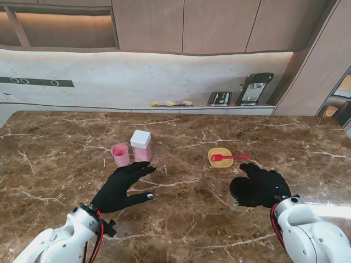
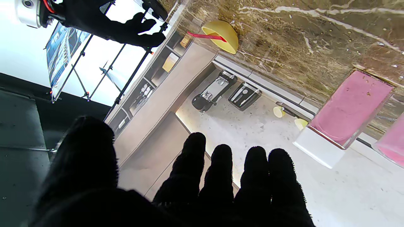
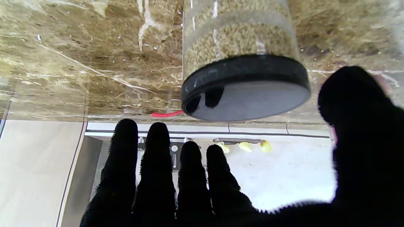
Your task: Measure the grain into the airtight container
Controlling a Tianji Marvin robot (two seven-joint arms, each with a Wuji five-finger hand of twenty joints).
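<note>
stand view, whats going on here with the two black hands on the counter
The right hand is open around a clear jar of grain with a black lid, fingers spread and not yet closed on it. The left hand hovers open nearer to me than the pink cup and the white-lidded pink container, holding nothing. A yellow bowl with a red spoon sits untouched farther out. Nothing has been scooped or poured.
</note>
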